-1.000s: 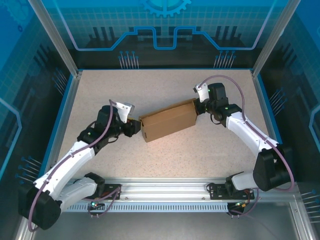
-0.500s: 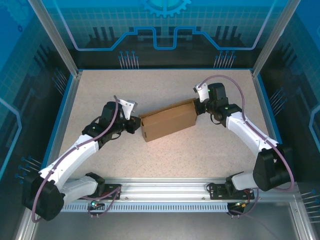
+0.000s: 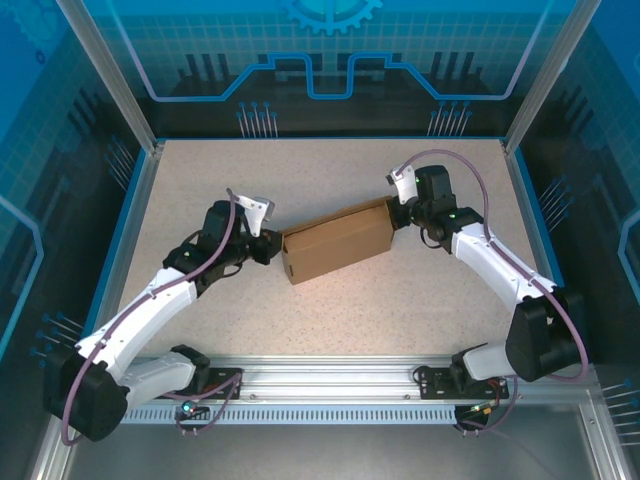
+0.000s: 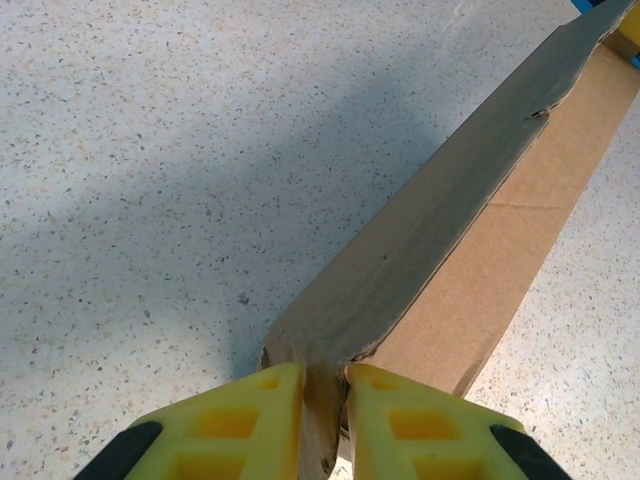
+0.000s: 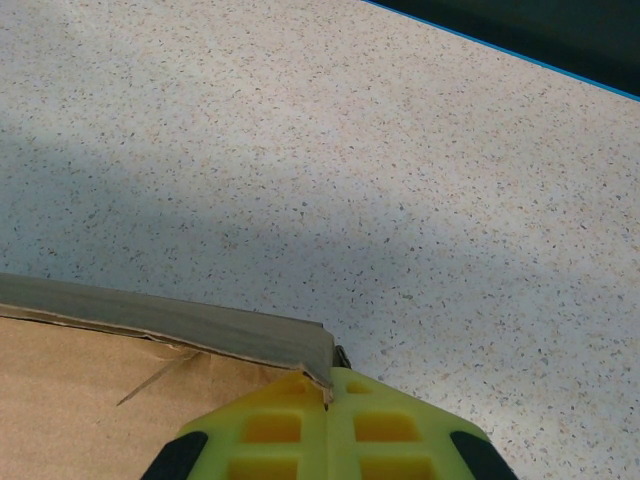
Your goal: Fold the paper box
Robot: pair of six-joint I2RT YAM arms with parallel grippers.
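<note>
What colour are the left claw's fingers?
Yellow fingers, clearest in the left wrist view.

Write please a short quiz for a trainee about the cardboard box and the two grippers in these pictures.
1. True or false: the left gripper hangs open above the paper box.
2. Where do the left gripper and the right gripper stand? A) both at one end of the box B) at opposite ends C) both over its middle
3. What does the box rest on?
Key: 1 false, it is shut on a box edge; 2 B; 3 nothing, the two grippers hold it up.
</note>
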